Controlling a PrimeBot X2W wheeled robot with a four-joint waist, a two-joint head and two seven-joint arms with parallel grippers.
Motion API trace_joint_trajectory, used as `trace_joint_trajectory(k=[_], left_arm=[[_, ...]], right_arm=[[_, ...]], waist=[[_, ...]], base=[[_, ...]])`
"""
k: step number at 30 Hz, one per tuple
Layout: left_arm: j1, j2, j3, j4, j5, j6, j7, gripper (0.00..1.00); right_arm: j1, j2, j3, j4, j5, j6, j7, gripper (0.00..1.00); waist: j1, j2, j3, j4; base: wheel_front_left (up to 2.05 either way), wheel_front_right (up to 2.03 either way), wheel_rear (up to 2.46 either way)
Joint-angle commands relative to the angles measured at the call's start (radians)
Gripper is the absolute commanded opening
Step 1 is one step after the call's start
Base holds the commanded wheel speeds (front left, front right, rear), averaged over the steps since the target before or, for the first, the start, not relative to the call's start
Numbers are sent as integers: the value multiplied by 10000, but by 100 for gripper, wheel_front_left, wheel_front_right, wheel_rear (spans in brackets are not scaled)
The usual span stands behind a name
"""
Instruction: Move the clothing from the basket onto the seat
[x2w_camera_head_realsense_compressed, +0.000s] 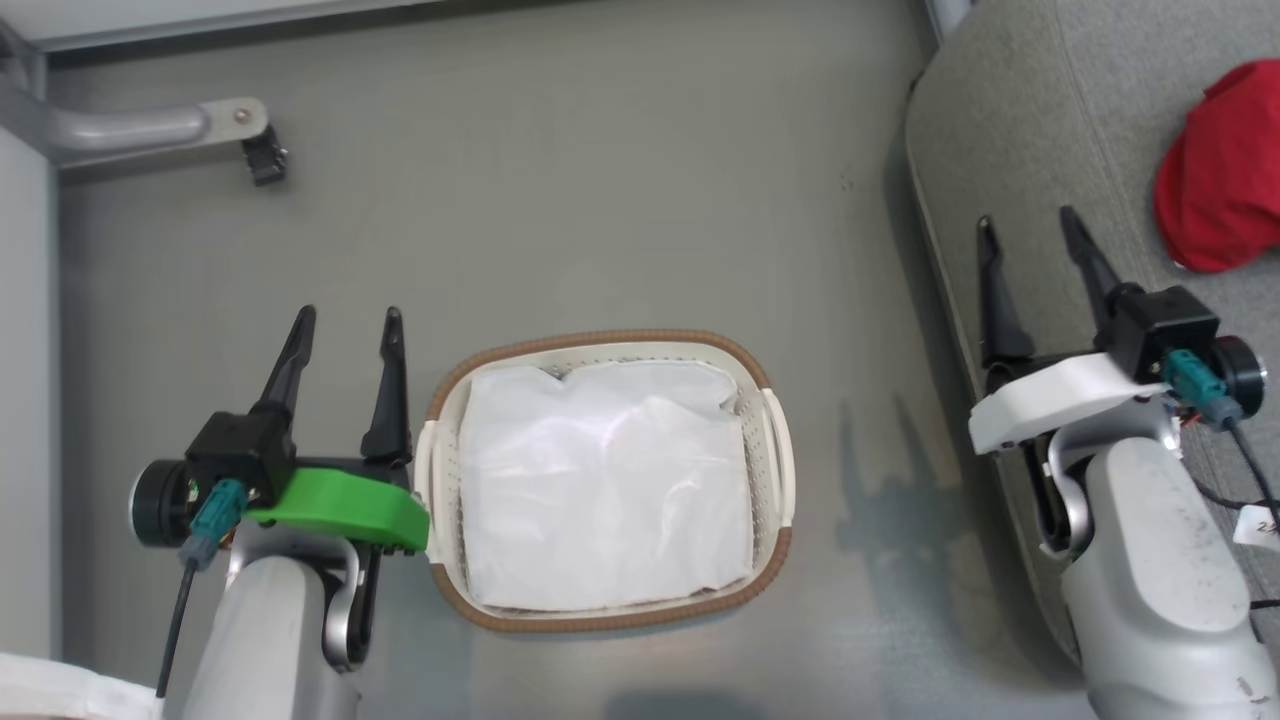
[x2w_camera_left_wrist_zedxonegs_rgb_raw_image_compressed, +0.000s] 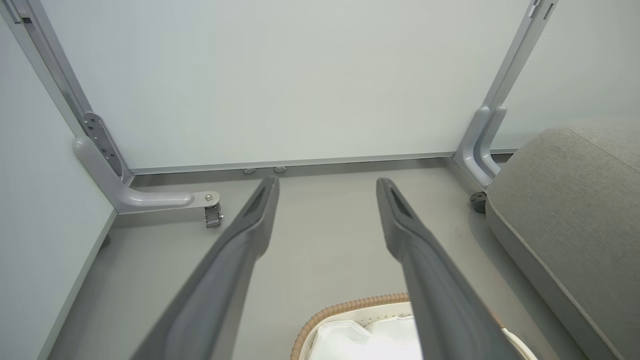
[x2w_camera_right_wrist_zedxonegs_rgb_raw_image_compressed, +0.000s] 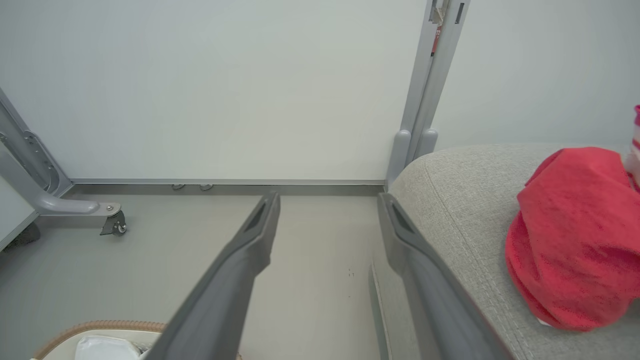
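Left gripper (x2w_camera_head_realsense_compressed: 349, 315): fingers spread, empty, just beside basket (x2w_camera_head_realsense_compressed: 600, 340) rim. Right gripper (x2w_camera_head_realsense_compressed: 1027, 218): spread, empty, over seat (x2w_camera_head_realsense_compressed: 1020, 120) edge. Clothing (x2w_camera_head_realsense_compressed: 1220, 180) lies on seat, near your right gripper. Basket shows white liner (x2w_camera_head_realsense_compressed: 600, 480), no red.

Risks:
- Reach into basket and you likely snag liner.
- Swing right fingers outward and you may drag clothing.

Room: open floor ahead, frame caster (x2w_camera_head_realsense_compressed: 262, 160) far left.
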Motion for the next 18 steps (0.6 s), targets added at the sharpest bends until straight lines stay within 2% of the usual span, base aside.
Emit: trace_joint_trajectory(k=[1, 10, 18], left_arm=[[259, -72, 134, 57, 81, 10, 10, 100], [1105, -138, 895, 270, 516, 8, 10, 100], [2062, -165, 1280, 190, 274, 26, 10, 100]], right_arm=[[233, -10, 119, 30, 68, -14, -9, 100], [940, 70, 536, 76, 158, -15, -10, 100], [1923, 75, 766, 156, 664, -15, -10, 100]], waist=[[0, 0, -554, 503], [0, 0, -1383, 642], [0, 0, -2211, 613]], base=[[0, 0, 0], [0, 0, 0], [0, 0, 0]])
